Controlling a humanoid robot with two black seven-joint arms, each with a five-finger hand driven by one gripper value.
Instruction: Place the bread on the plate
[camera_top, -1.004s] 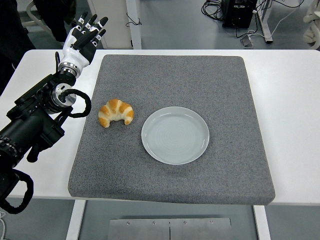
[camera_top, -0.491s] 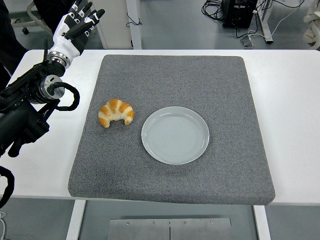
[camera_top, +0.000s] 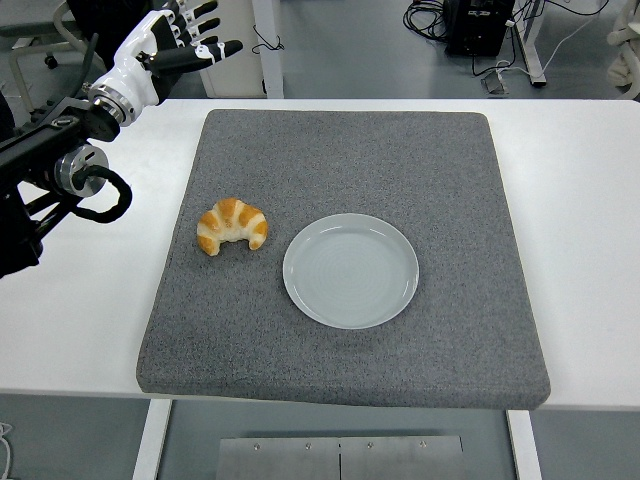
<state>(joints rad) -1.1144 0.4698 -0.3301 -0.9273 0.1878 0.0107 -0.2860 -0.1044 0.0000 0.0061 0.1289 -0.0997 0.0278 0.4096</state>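
Note:
A golden croissant (camera_top: 232, 226) lies on the grey mat (camera_top: 350, 150), left of centre. A pale grey-blue round plate (camera_top: 350, 270) sits on the mat just right of it, with nothing on it. My left hand (camera_top: 178, 45) is raised at the top left, above the table's far left corner, well behind and left of the croissant. Its white and black fingers (camera_top: 215, 49) are spread and hold nothing. The right arm is out of view.
The mat covers most of the white table (camera_top: 580, 200). Beyond the far edge are table legs, cables and a black box (camera_top: 478, 25) on the floor.
My left arm has risen and drawn back toward the upper left. The hand has turned so its fingers point right. The croissant and plate have not moved.

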